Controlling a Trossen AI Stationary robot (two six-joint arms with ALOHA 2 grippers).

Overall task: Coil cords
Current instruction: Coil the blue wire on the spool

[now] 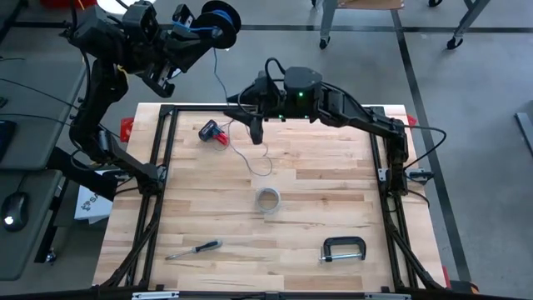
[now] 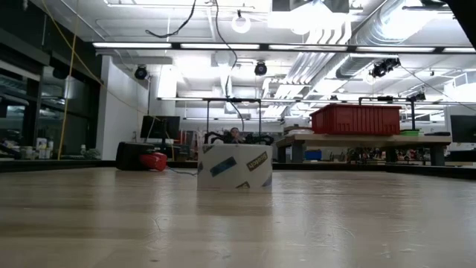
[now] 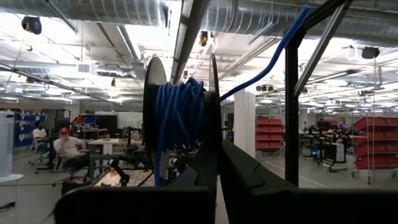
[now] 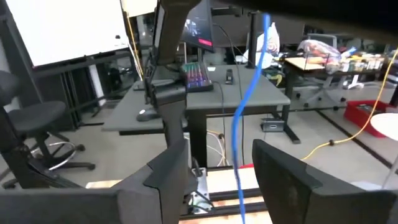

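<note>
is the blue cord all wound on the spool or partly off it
Partly off: much is wound on the spool, but the blue cord runs off between the right gripper's open fingers.

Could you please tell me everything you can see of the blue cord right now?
The blue cord is thin, flexible and bright blue. Most of it is wound on a dark spool held up by the shut left gripper past the table's far-left corner. A free length leaves the spool and hangs down between the open fingers of the right gripper, apparently untouched, ending in a loose curl on the wooden table.
</note>
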